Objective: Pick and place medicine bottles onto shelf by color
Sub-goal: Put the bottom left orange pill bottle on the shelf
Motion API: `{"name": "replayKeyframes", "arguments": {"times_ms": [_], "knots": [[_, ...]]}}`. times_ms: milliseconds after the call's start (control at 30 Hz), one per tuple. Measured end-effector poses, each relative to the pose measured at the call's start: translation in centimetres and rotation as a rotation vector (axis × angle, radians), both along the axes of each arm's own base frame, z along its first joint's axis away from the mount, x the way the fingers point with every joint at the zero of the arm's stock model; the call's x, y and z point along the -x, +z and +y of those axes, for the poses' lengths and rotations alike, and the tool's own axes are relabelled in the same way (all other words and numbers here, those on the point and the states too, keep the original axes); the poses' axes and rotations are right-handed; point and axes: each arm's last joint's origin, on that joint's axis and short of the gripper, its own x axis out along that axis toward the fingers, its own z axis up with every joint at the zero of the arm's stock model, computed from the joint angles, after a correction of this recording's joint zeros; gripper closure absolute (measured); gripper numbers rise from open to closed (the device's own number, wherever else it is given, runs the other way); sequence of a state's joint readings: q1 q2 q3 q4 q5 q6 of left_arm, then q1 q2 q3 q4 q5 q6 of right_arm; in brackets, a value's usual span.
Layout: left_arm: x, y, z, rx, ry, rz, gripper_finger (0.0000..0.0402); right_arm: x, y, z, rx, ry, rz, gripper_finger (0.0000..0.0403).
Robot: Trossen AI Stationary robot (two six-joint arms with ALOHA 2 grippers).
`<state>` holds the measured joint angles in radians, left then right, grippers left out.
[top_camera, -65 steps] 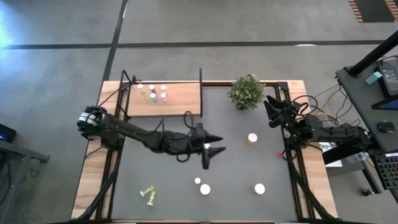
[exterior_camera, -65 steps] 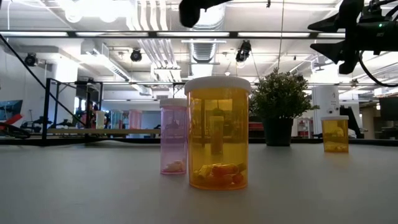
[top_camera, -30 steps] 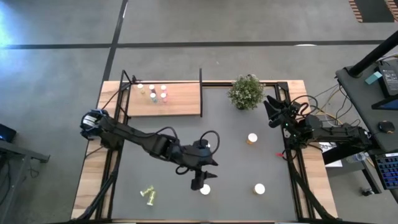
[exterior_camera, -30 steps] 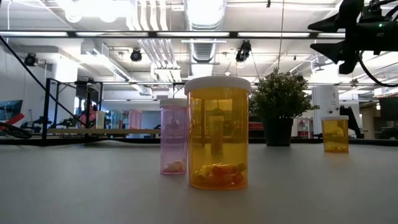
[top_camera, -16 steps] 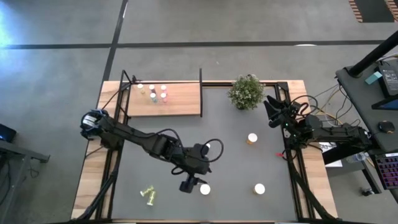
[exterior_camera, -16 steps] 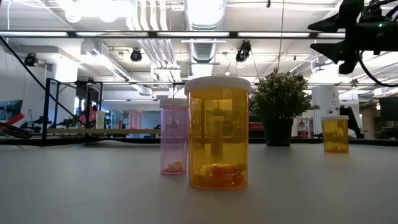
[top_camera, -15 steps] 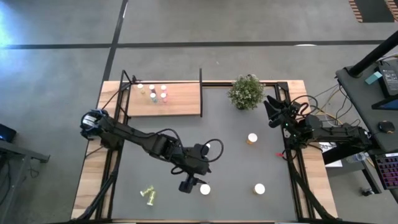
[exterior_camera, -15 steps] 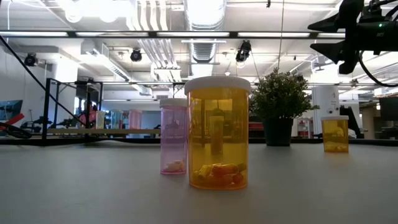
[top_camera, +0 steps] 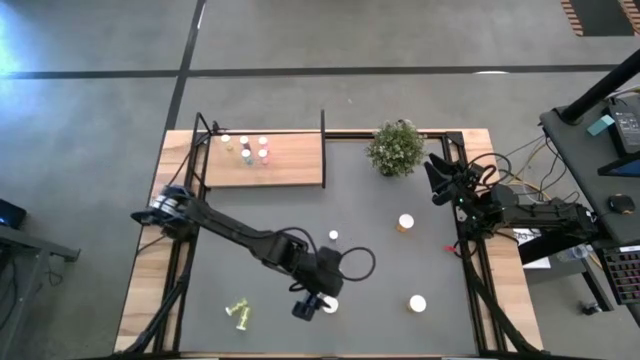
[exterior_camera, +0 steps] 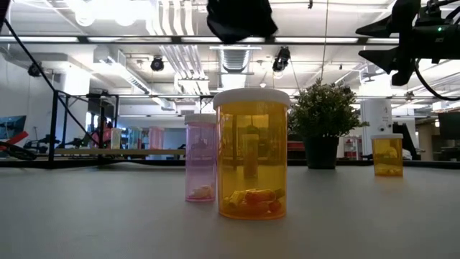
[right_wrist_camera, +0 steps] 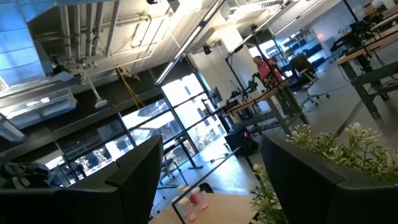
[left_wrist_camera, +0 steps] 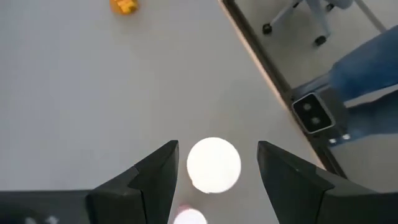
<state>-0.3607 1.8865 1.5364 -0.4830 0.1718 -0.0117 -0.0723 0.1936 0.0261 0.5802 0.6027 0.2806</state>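
Left gripper (top_camera: 318, 304) above large orange bottle (exterior_camera: 252, 154), fingers (left_wrist_camera: 149, 180) spread either side of its white cap. Pink bottle (exterior_camera: 200, 158) just beside; potted plant (top_camera: 396, 147) and shelf (top_camera: 290, 163) well apart. Right gripper (top_camera: 437, 180) parked beside plant, fingers spread.

Grey concrete floor (top_camera: 400, 60); ceiling ducts (exterior_camera: 172, 50), bright lights

Shelf (top_camera: 285, 160) far-left on table (top_camera: 400, 270); plant (top_camera: 396, 148) right of it; 5 bottles (top_camera: 245, 148) on shelf.
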Motion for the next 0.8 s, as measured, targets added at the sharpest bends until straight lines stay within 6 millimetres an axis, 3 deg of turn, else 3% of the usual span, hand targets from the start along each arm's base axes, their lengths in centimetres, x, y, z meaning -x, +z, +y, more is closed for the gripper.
{"name": "replayKeyframes", "arguments": {"times_ms": [200, 500, 800], "knots": [[-0.6, -2.0, -0.7, -0.034, 0.015, 0.035, 0.02, 0.0, 0.0, 0.0, 0.0, 0.0, 0.0, 0.0142], [-0.6, -2.8, -1.5, 0.013, 0.137, 0.09, 0.0199, 0.0, 0.0, 0.0, 0.0, 0.0, 0.0, 0.0142], [-0.5, -3.7, -2.3, 0.016, 0.142, 0.109, 0.0131, 0.0, 0.0, 0.0, 0.0, 0.0, 0.0, 0.0142]]}}
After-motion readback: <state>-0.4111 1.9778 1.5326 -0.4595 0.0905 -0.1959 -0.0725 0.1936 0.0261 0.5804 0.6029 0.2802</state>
